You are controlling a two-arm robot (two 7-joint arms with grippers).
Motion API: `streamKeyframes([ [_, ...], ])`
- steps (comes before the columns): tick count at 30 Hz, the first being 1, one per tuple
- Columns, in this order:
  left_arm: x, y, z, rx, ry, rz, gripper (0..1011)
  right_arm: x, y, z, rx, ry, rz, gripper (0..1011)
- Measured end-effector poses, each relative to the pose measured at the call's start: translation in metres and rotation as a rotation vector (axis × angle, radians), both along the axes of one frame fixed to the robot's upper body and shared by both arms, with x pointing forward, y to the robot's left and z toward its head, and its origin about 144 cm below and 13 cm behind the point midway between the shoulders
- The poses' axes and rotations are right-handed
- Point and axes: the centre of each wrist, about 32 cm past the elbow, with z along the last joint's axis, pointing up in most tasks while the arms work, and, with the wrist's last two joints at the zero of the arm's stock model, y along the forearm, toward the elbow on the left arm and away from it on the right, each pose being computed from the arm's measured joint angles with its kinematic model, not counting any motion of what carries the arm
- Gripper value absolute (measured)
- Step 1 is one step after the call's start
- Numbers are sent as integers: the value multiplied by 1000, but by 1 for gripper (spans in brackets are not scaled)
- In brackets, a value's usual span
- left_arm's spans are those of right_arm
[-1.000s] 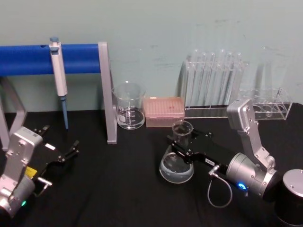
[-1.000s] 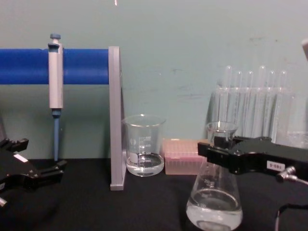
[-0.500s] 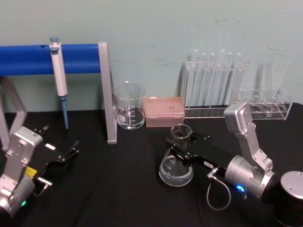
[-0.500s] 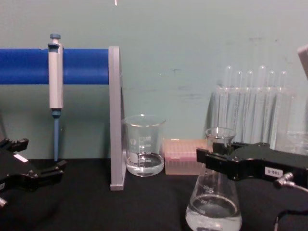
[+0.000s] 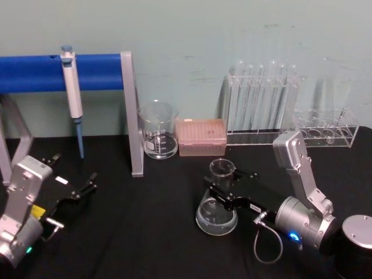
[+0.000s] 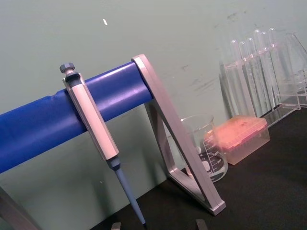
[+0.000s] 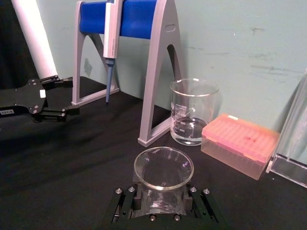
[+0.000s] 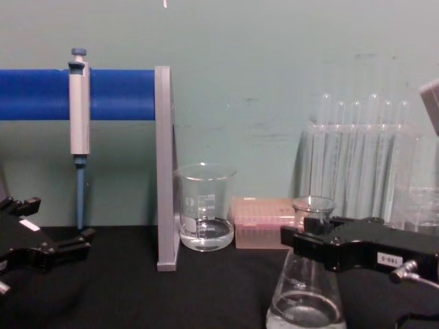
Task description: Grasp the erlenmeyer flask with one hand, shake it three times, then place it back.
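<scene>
the erlenmeyer flask (image 5: 216,214) sits lower than it did a second ago. in the chest view its rim has dropped from about the beaker (image 5: 157,136) rim's level to about the top of the pink tip box (image 5: 201,136), and in the head view it has come back toward my body. my right hand (image 5: 228,187) has gone down with it, jaws clenched on the glass all the way.

i read this as a downward stroke — either the low end of a shake or the start of setting the flask back. i can't tell which from here, nor how many shakes are done. the base is close to the bench (image 5: 145,238), but i can't say it touches, since the chest view cuts the base off. so i don't count the task finished, and i judge it too soon to let go.

the flask stands upright with its narrow neck between my jaws, which grip just under the flared rim. the rim rises above them and the wide base, with its little clear liquid, hangs below. in my right wrist view the open mouth sits centred just past the jaws — no tilt that i can see. the beaker and tip box lie beyond the jaws, well apart. my left hand (image 5: 81,189) rests far off to the side, jaws released and holding nothing.
</scene>
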Motion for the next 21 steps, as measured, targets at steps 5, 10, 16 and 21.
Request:
streamKeyframes([
  [5, 0, 0, 0, 0, 0, 0, 1001, 0, 0, -1, 2, 2, -1, 451],
  [10, 0, 0, 0, 0, 0, 0, 1001, 0, 0, -2, 5, 0, -2, 451],
  [16, 0, 0, 0, 0, 0, 0, 1001, 1, 0, -1, 2, -5, 4, 451],
  [21, 0, 0, 0, 0, 0, 0, 1001, 1, 0, -1, 2, -5, 3, 451],
])
